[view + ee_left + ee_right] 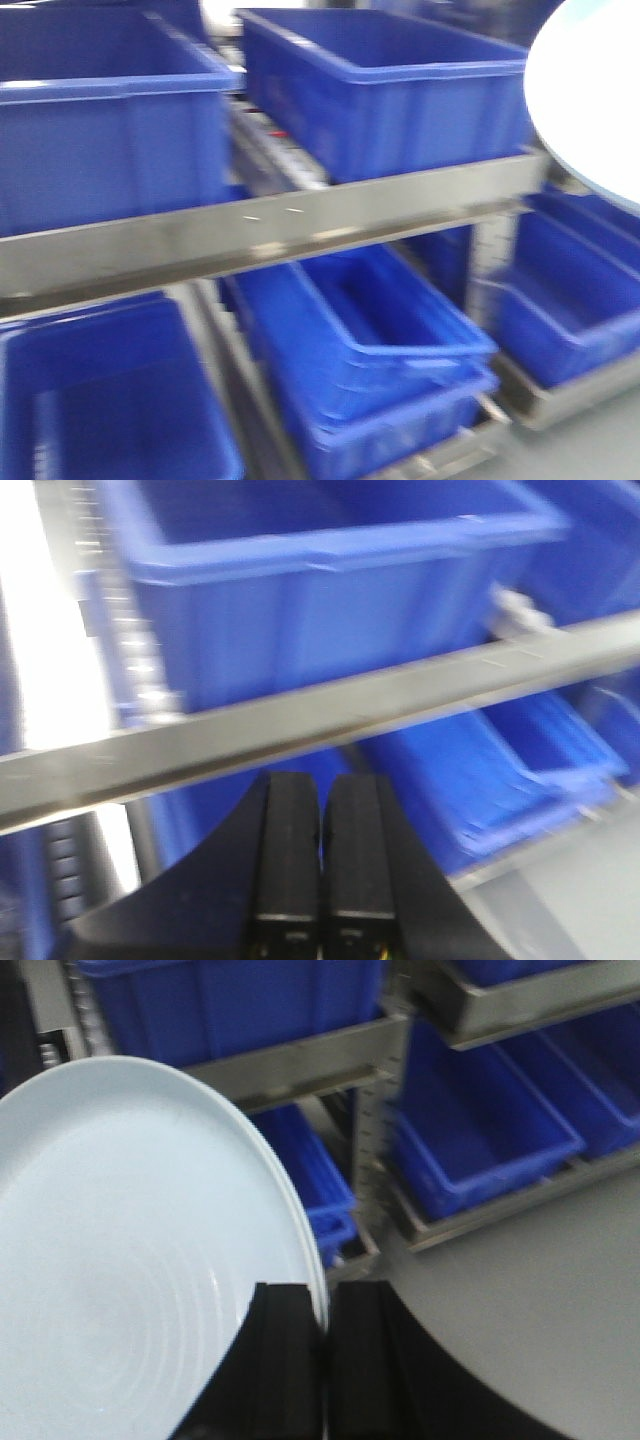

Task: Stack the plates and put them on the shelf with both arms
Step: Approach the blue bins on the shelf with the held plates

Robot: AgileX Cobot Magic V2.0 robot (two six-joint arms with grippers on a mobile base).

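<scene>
Front view faces the shelf rail (270,235) and blue bins (380,90) closely; both wrist views look past their fingers toward the same shelving.

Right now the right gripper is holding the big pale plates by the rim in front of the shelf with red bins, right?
Almost. The bins are blue, not red, as the front-facing view shows. The rest holds: in the right wrist view the right gripper is shut on the rim of the pale plates, in front of the shelf.
</scene>
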